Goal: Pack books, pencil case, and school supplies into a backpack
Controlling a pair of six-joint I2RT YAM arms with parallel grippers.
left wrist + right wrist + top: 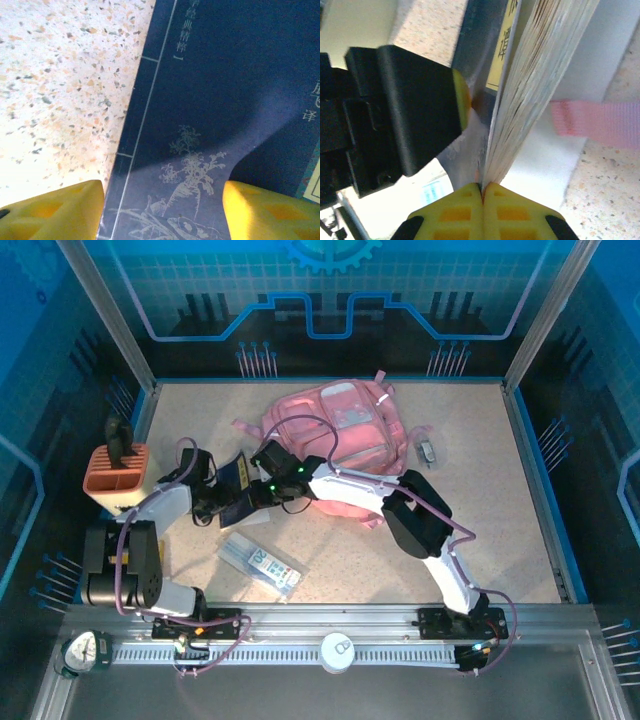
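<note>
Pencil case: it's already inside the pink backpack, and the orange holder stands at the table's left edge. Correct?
Not quite. The pencil case is not in the backpack; it lies out on the table, near the arms' bases, as the top external view shows. The orange holder does stand at the left edge.

Pink backpack point(335, 430) lies flat, far mid-table. Navy book point(238, 490), pale plant drawing on cover, tilted just left of it. Pale pencil case point(262, 562) flat, nearer front.

The left arm point(165, 503) and right arm point(345, 492): white shells, black joints, looping purple cables. The left gripper point(162, 214) and right gripper point(482, 200): yellow fingertips with recessed pockets.
</note>
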